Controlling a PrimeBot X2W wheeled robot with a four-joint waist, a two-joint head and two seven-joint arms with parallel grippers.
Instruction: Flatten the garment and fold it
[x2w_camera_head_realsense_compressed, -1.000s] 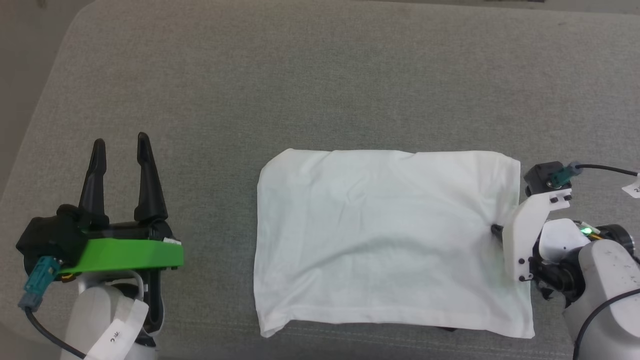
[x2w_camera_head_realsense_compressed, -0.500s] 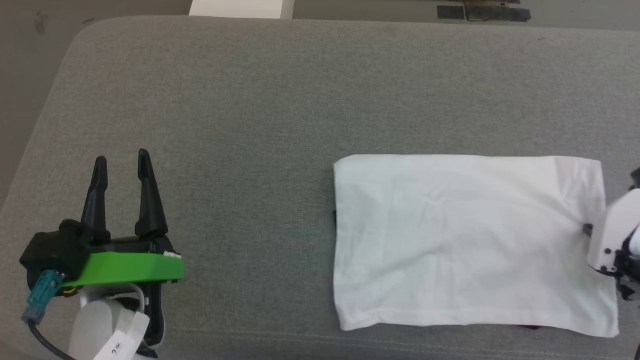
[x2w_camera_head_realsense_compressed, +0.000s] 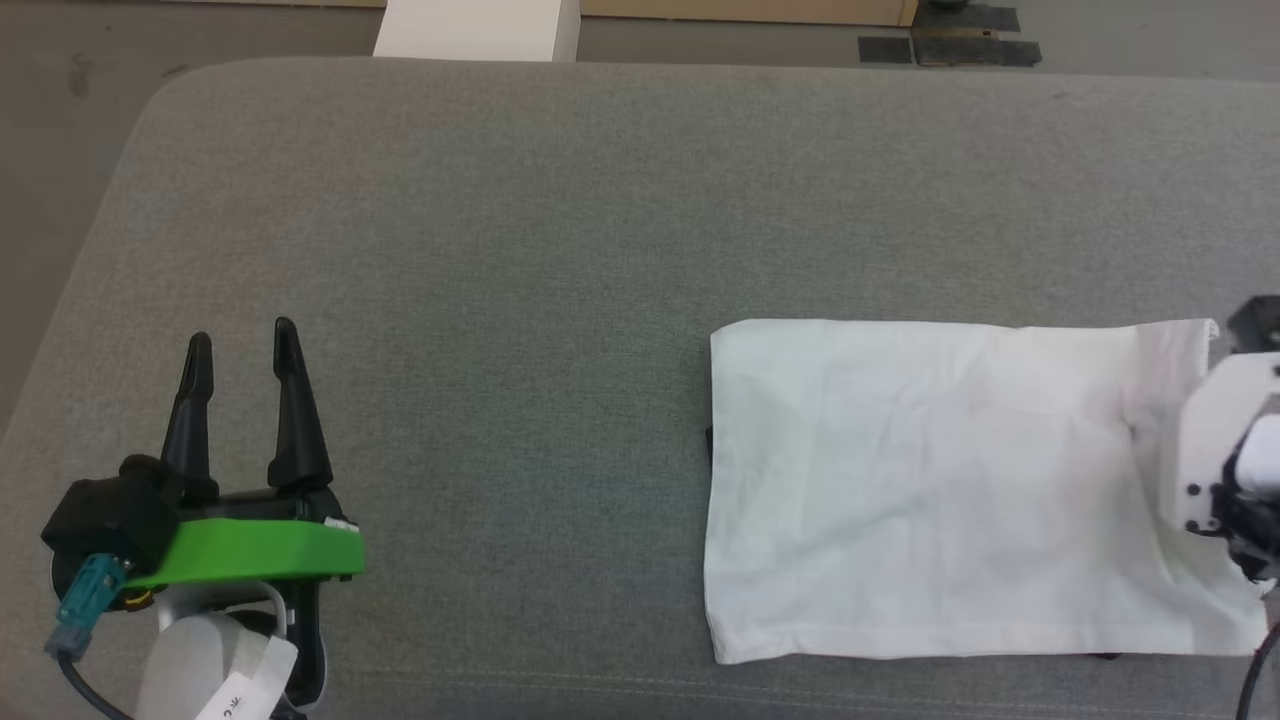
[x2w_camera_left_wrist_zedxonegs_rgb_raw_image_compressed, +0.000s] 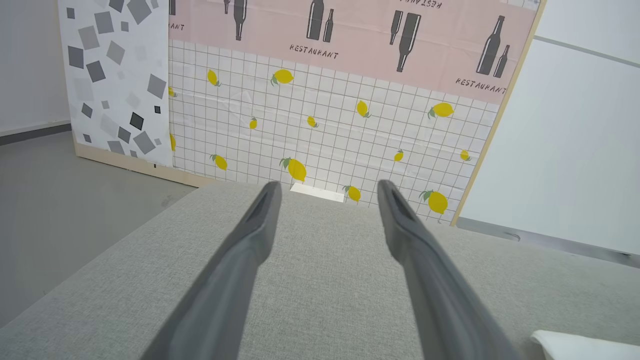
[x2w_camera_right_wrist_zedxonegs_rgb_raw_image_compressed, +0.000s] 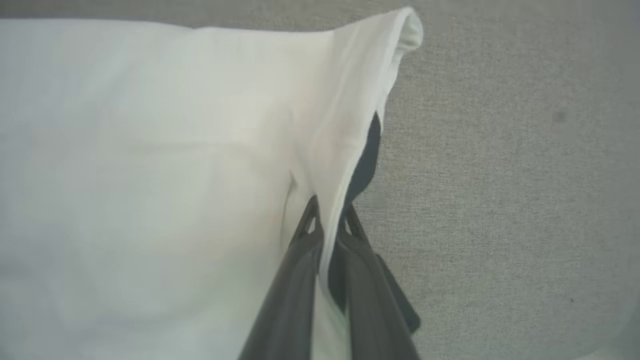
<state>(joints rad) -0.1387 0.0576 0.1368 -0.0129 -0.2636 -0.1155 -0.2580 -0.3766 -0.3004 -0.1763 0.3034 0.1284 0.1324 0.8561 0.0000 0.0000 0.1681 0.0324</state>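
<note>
Pinching an edge of the garment (x2w_camera_head_realsense_compressed: 930, 490), the right gripper (x2w_camera_right_wrist_zedxonegs_rgb_raw_image_compressed: 328, 214) is cropped; black cloth (x2w_camera_right_wrist_zedxonegs_rgb_raw_image_compressed: 367, 155) is half-hidden past its fingertips; the left gripper (x2w_camera_head_realsense_compressed: 240, 345) is held spread.

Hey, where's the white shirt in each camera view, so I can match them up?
Head view: the garment lies flat at lower right.
Left wrist view: its white corner peeks in at bottom right.
Right wrist view: left and centre, edge pinched in the right pincer.
Shared landmark: the grey cushion.

white garment (x2w_camera_head_realsense_compressed: 930, 490), grey couch (x2w_camera_head_realsense_compressed: 600, 200)
</note>
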